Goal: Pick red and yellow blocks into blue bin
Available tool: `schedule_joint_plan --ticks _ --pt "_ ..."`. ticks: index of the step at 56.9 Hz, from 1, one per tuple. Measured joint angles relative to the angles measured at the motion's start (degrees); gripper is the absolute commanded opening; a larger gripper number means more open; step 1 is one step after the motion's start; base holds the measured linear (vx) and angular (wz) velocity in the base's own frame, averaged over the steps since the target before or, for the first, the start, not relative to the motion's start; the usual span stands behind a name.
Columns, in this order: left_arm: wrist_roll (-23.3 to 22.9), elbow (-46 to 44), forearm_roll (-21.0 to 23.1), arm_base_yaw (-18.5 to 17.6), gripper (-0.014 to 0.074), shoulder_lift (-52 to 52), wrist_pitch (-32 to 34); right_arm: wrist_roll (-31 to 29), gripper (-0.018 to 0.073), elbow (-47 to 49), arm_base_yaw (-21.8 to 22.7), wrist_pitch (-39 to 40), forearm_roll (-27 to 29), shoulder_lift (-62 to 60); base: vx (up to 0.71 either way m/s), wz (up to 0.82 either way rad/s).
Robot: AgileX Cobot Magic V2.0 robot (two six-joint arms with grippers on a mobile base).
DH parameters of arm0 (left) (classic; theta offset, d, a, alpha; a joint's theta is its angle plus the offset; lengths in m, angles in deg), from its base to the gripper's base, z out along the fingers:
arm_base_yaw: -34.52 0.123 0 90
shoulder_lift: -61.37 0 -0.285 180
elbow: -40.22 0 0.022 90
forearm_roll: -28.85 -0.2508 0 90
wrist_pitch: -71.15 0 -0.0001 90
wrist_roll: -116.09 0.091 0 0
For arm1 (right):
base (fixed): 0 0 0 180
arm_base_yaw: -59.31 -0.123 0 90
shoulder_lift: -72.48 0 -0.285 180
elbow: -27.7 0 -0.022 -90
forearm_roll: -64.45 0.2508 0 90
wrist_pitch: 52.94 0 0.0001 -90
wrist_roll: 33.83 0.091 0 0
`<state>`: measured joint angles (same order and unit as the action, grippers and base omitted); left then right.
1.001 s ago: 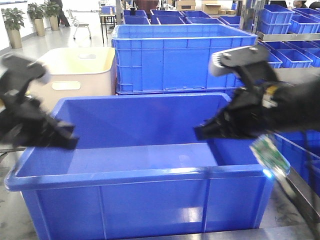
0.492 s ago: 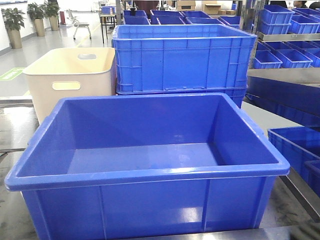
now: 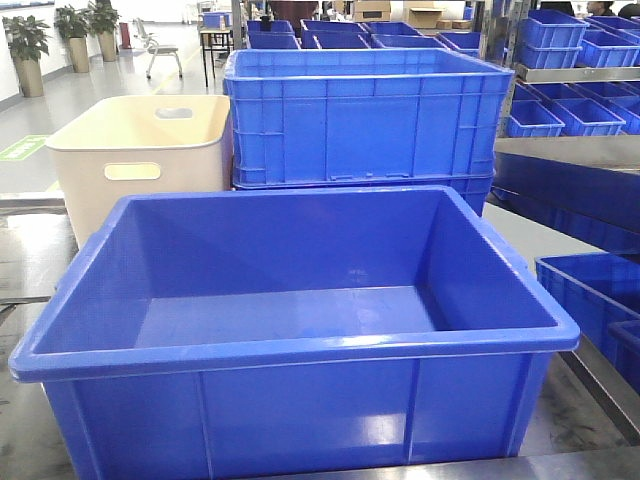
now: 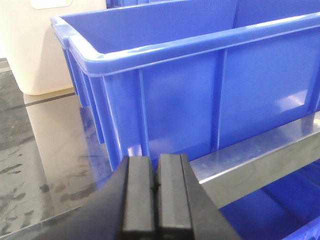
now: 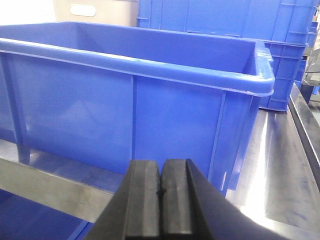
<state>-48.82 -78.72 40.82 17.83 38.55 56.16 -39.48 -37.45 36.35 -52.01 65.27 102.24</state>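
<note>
Nearest, in the left wrist view, left gripper (image 4: 158, 187) with pads pressed flat together, pinching nothing, set low outside the blue bin (image 4: 210, 100) at its near left corner, above a steel rail (image 4: 260, 155); in the right wrist view, right gripper (image 5: 161, 192) likewise closed on itself and empty, low outside the bin's near right corner, wall rising ahead and rim (image 5: 135, 62) above pad level. Neither arm visible from the front camera. Beyond both claws, blue bin (image 3: 300, 350) wide and empty, long axis running left to right across the view, open mouth up, floor bare. No red or yellow block visible anywhere in the three views, so no telling which way a block lies from either claw or which arm sits nearer to one; judged from this, search or approach toward the blocks not yet begun, with the bin ahead and between the arms, about equally near to each. Farther back, cream tub (image 3: 140, 150) behind the bin's left side, larger blue crate (image 3: 370, 110) behind its right, more blue crates (image 3: 570, 50) beyond
</note>
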Motion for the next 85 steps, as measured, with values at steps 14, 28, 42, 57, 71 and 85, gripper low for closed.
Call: schedule_joint_plan --ticks 14,28,42,57,71,85 --pt "0.00 0.05 0.00 0.00 -0.0003 0.00 0.00 0.00 -0.0010 -0.06 0.00 0.11 0.00 0.00 0.00 0.00" --pt "0.00 5.57 -2.29 1.27 -0.0003 1.25 5.79 0.00 -0.0010 -0.06 0.00 0.16 0.00 0.00 0.00 0.00" --pt "0.00 17.43 -5.48 9.69 0.0000 14.10 14.40 0.00 -0.0010 -0.06 0.00 0.16 0.00 0.00 0.00 0.00" --pt "0.00 17.63 -8.15 11.71 0.0000 15.68 9.59 0.00 -0.0010 -0.06 0.00 0.31 0.00 0.00 0.00 0.00" --pt "0.00 17.63 -8.29 11.71 0.0000 15.68 9.41 0.00 -0.0010 -0.06 0.00 0.31 0.00 0.00 0.00 0.00" --pt "0.00 17.63 -8.29 11.71 0.0001 15.68 9.41 0.00 -0.0010 -0.06 0.00 0.31 0.00 0.00 0.00 0.00"
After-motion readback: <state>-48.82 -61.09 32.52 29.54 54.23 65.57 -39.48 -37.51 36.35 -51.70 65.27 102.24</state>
